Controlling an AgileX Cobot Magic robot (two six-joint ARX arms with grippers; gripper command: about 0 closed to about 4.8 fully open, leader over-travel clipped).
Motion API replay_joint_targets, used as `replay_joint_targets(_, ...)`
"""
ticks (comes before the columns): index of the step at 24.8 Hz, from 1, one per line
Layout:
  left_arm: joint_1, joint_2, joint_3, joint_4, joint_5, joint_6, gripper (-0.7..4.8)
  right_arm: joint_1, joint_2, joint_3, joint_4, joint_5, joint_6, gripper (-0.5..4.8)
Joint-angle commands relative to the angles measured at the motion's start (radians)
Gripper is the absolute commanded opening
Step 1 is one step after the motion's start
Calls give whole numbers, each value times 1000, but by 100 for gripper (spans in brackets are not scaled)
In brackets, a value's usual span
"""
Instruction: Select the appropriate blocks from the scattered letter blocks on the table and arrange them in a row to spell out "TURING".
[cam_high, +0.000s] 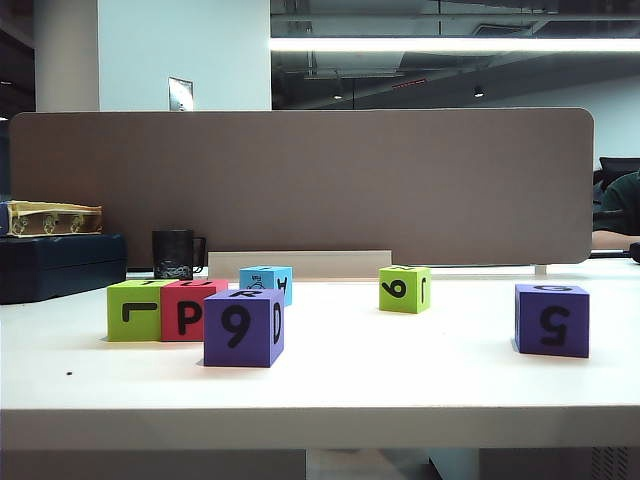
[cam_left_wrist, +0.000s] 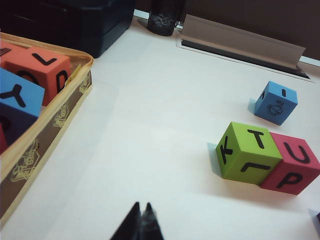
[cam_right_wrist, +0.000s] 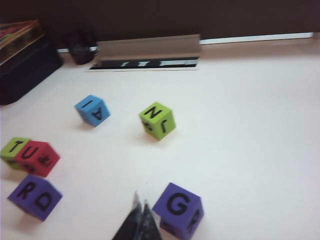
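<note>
1. The exterior view is lit by a bright ceiling strip light (cam_high: 455, 45), blown out to white.
2. Soft short shadows are cast beside the letter blocks (cam_high: 244, 328) on the table (cam_high: 400, 370).
3. The right wrist view is slightly blurred throughout; the left wrist view is sharper.

A brown-grey divider panel (cam_high: 300, 180) stands across the far edge. At far left, a black mug (cam_high: 174, 254) sits just right of a dark blue case (cam_high: 60, 265). On that case rests a clear zip-up bag with yellow trim (cam_left_wrist: 55, 117), holding spare red and blue letter cubes (cam_left_wrist: 42, 65). A beige cable-slot flap (cam_left_wrist: 240, 41) stands open near the panel.
</note>
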Motion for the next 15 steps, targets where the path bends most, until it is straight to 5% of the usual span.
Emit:
replay_joint_targets(1,0,1,0,-3,6,-2,-6,0,20,16,11,-58,0,-2)
replay_joint_targets(7,0,1,0,-3,11,-3,-6,0,43,49,-31,-174,0,-1)
replay_joint_targets(15,0,1,3,-1,87,-6,-6,0,43,60,-48,-187,0,-2)
